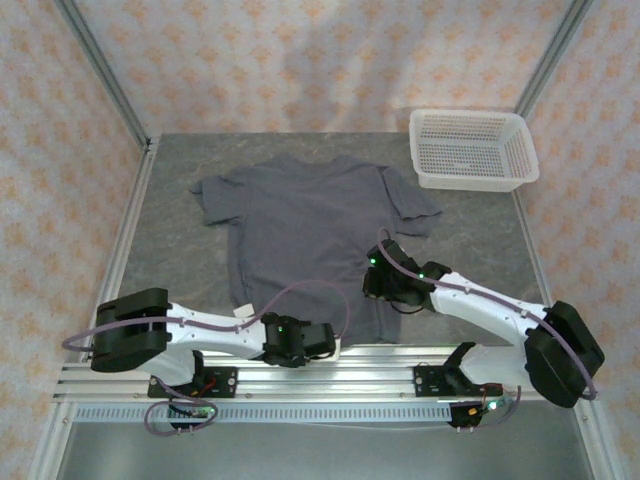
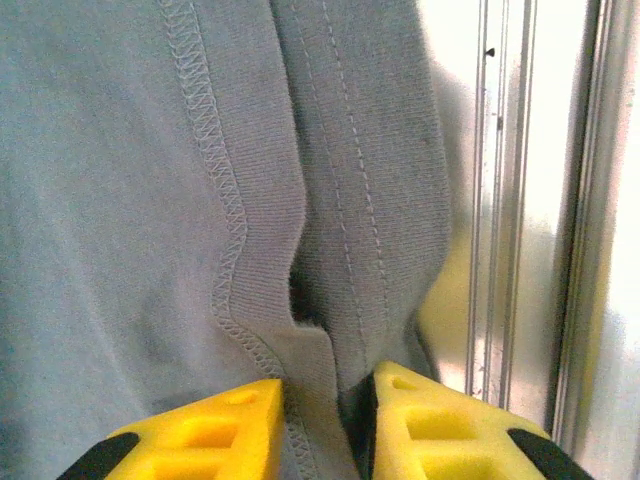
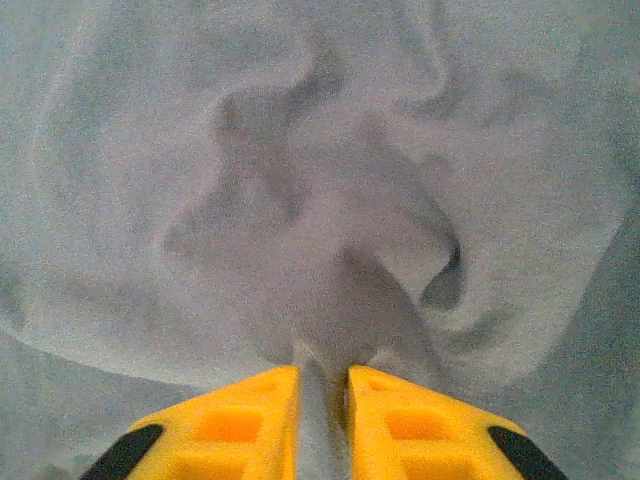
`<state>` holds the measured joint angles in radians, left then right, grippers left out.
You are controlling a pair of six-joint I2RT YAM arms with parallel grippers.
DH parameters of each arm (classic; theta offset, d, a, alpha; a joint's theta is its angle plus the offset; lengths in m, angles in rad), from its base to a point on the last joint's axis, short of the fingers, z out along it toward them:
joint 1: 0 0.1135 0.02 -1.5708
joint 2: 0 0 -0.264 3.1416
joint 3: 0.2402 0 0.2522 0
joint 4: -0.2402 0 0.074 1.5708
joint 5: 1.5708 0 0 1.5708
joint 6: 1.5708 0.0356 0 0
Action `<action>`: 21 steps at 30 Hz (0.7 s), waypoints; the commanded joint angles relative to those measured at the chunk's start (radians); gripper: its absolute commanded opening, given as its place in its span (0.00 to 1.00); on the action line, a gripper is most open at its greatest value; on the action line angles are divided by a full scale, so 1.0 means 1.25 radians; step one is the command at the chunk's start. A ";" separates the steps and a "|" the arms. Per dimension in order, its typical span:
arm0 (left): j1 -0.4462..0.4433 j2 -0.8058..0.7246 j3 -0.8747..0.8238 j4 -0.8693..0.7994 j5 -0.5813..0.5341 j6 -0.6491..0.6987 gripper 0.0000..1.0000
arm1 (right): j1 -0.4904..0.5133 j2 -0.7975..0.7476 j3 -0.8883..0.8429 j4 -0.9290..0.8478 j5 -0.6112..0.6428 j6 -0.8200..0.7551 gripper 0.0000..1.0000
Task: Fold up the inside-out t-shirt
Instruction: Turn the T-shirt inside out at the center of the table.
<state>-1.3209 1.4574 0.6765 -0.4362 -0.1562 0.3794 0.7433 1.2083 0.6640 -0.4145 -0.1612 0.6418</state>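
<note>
Top external view has the inside-out t-shirt spread flat on the table, collar away from the arms, hem at the near edge. Left gripper is closing on the stitched hem; right gripper is nipped onto a puckered tuck of body cloth. To fold well, I judge both should lift together and evenly, not dragging the thin fabric. How many layers are between each gripper's fingers is hidden; the right arm covers part of the shirt's right side edge
</note>
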 commanded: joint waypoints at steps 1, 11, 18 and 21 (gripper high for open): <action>0.017 -0.040 -0.004 0.061 -0.139 -0.019 0.20 | -0.002 -0.002 0.013 -0.002 0.009 0.000 0.26; 0.043 -0.087 -0.023 0.036 -0.128 -0.029 0.40 | -0.002 -0.016 0.026 -0.030 0.033 -0.018 0.33; 0.055 -0.050 0.015 -0.039 -0.069 -0.012 0.49 | -0.002 -0.016 0.028 -0.024 0.022 -0.012 0.33; 0.057 -0.041 0.045 -0.122 -0.064 -0.017 0.50 | -0.002 -0.016 0.028 -0.026 0.024 -0.011 0.34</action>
<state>-1.2552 1.3956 0.6865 -0.4644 -0.2478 0.3492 0.7433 1.2068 0.6678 -0.4232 -0.1532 0.6338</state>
